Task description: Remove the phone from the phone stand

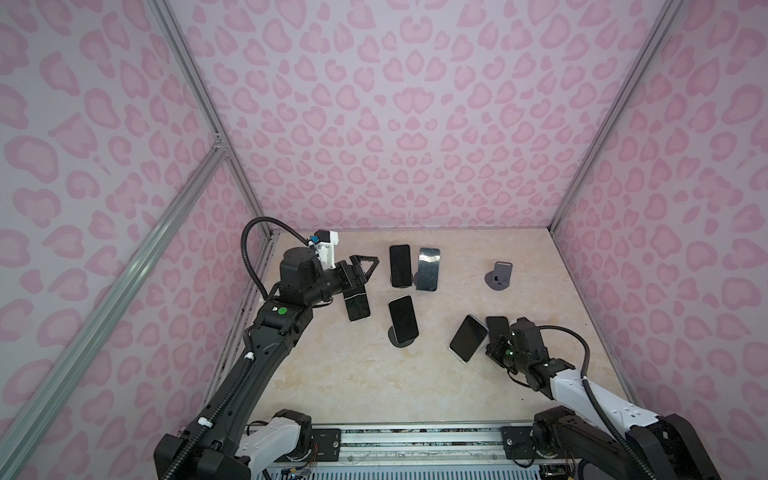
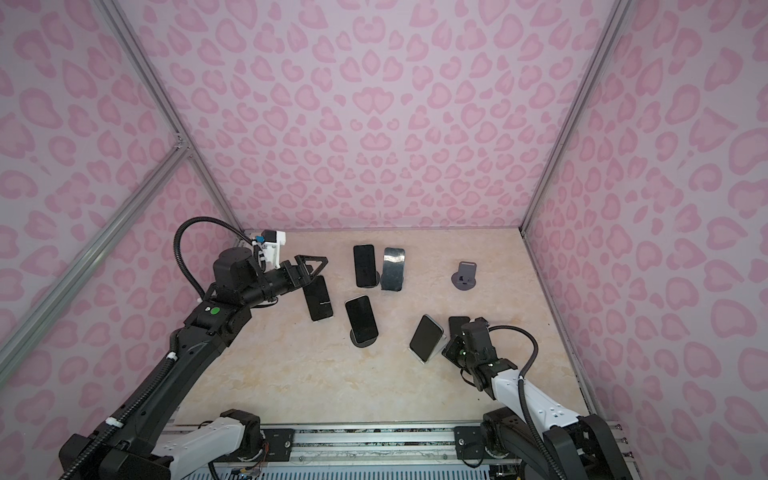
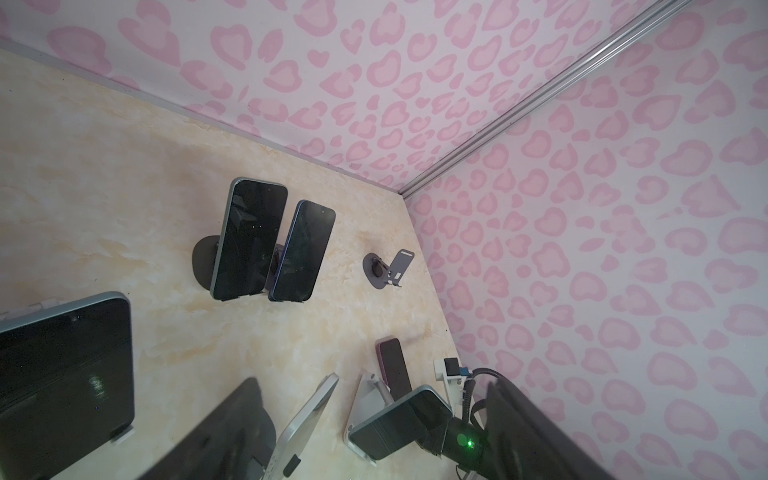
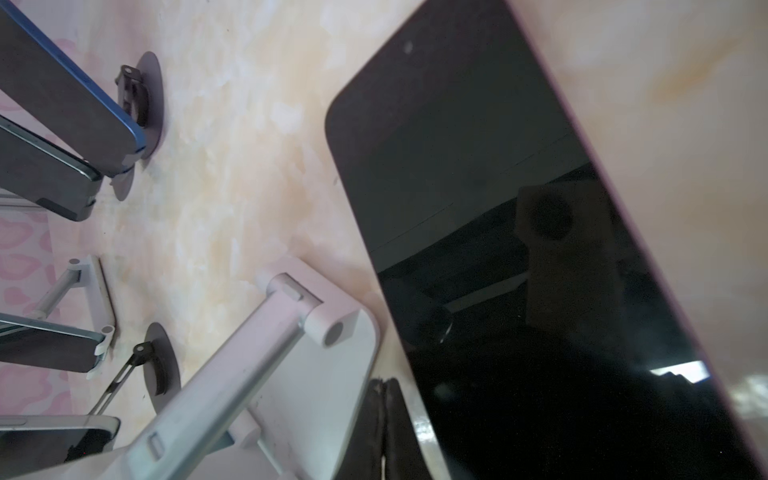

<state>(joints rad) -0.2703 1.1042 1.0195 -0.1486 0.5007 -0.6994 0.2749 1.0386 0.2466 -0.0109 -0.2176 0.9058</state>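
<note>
Phone: pink-edged phone (image 1: 497, 327) at 3 o'clock on the table (image 1: 374, 386). Looks flat on the surface, on no stand. Its near end is hidden under my R arm in both top views.
Stand: empty stand (image 1: 498, 275) at 1–2 o'clock, well apart from that phone, nothing on it.
Progress: I read this one as done, w/ phone off and stand bare. Can't tell whether that stand is its own.
Left to do: 5 other phones sit on stands. If the job means all of them, most of it is ahead.
R gripper: right gripper (image 4: 383, 386) pressed together, pinching nothing, low and just beside the pink-edged phone.
L gripper: left gripper (image 1: 365, 272) spread, holding nothing, above the top edge of the left phone (image 1: 357, 306) at 9–10 o'clock. That phone sits in a white cradle. My guess is it's the next pick.
Neighbours: tilted phone (image 1: 468, 337) on the white stand (image 4: 291, 353), just on the 9 o'clock side of the pink one. Centre phone (image 1: 402, 319) is on a round base (image 1: 397, 338). Far pair of phones (image 1: 400, 266) at 12 o'clock, side by side.
In the way: the white stand's foot + arm crowd the R gripper, so backing out needs care. For the L gripper, the centre phone is near, at 4 o'clock of the left phone, and a wide swing could knock it.
</note>
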